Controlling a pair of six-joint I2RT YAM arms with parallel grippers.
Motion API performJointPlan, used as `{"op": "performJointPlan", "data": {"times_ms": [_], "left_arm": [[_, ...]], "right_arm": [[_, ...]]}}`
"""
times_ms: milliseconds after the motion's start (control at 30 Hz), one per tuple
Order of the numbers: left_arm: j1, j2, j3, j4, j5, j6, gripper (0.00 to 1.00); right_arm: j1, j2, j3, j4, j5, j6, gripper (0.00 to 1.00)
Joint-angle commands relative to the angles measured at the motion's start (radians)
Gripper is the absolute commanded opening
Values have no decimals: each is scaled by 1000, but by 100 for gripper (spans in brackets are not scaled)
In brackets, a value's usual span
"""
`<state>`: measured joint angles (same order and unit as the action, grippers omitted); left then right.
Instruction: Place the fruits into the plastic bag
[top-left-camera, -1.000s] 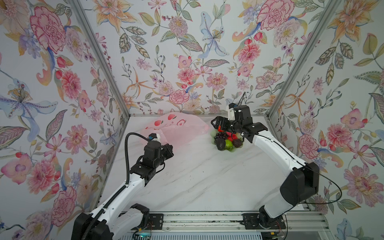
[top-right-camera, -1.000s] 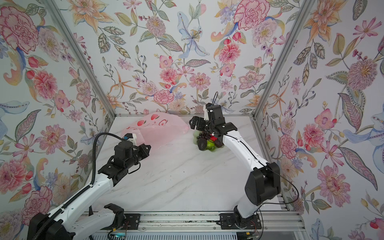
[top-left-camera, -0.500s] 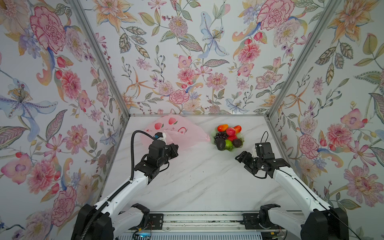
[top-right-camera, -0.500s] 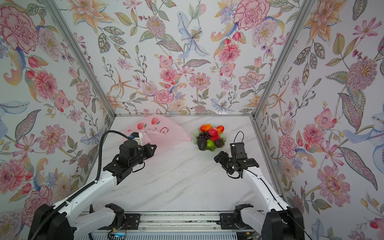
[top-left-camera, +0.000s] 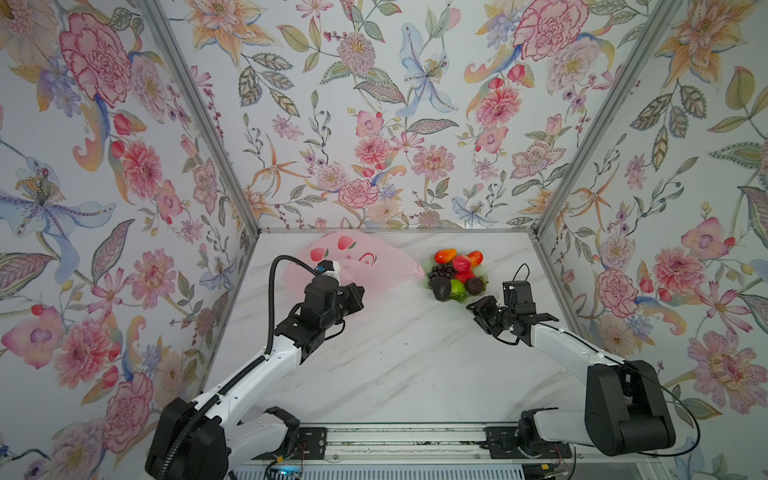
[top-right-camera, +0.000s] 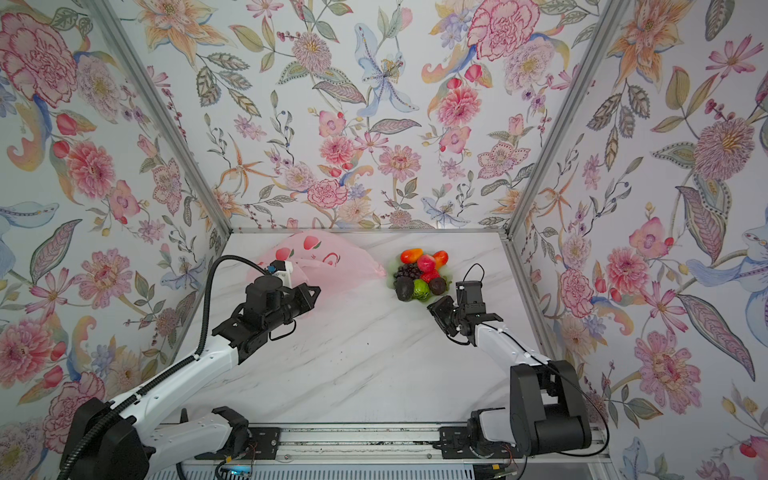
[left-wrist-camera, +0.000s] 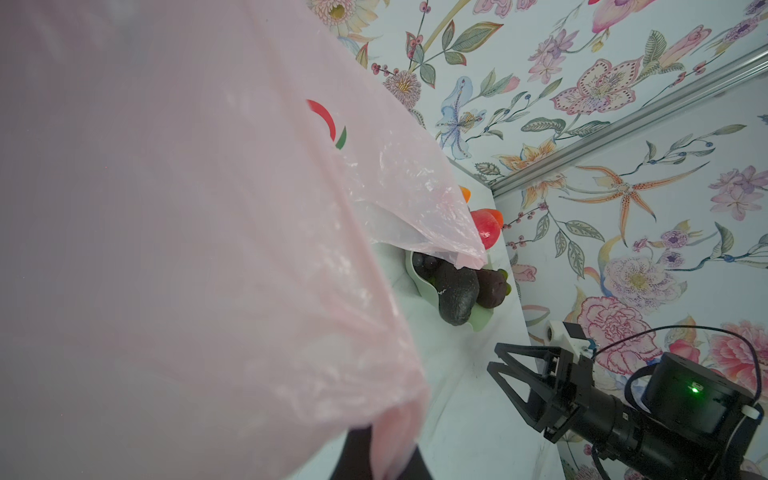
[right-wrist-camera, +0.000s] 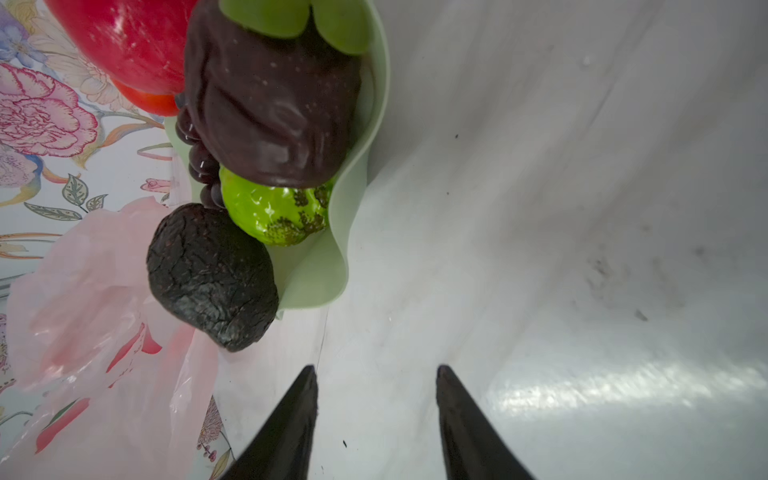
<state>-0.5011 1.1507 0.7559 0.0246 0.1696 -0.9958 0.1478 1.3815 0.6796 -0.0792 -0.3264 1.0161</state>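
Note:
The fruits (top-left-camera: 455, 274) (top-right-camera: 422, 274) are piled in a pale green dish (right-wrist-camera: 332, 270) at the back right. Among them are a dark avocado-like one (right-wrist-camera: 212, 278), a bumpy green one (right-wrist-camera: 274, 212) and a red peach (right-wrist-camera: 124, 37). The pink plastic bag (top-left-camera: 370, 262) (top-right-camera: 332, 262) lies left of the dish, one corner reaching its rim. My left gripper (top-left-camera: 357, 293) (top-right-camera: 313, 291) is shut on the bag's near edge, and the film (left-wrist-camera: 208, 208) fills most of the left wrist view. My right gripper (top-left-camera: 478, 309) (top-right-camera: 438, 307) (right-wrist-camera: 376, 368) stands open and empty just in front of the dish.
Flowered walls close in the back and both sides, with the dish near the back right corner. Bare marble table (top-left-camera: 407, 365) stretches between the two arms and toward the front rail (top-left-camera: 415, 436).
My right arm has left its place over the dish, drawn back to the near right, then come up close to the dish's front. The left gripper has carried the bag's edge slightly rightward.

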Motion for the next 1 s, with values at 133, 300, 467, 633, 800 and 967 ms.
{"op": "performJointPlan", "data": {"times_ms": [133, 300, 467, 633, 800, 967], "left_arm": [[-15, 19, 50, -15, -25, -5, 0], [-14, 14, 54, -28, -33, -1, 0], [-15, 8, 59, -47, -41, 5, 0], [-13, 2, 59, -62, -44, 8, 0], [-14, -8, 58, -75, -53, 10, 0], [-14, -9, 66, -84, -53, 15, 0]], "right_arm": [[-7, 102, 71, 81, -1, 25, 43], [-7, 151, 86, 99, -2, 26, 40], [-4, 194, 96, 132, -14, 39, 30], [-4, 224, 102, 151, -5, 47, 24], [-3, 251, 105, 176, 0, 59, 18], [4, 267, 113, 195, 3, 68, 7]]}}
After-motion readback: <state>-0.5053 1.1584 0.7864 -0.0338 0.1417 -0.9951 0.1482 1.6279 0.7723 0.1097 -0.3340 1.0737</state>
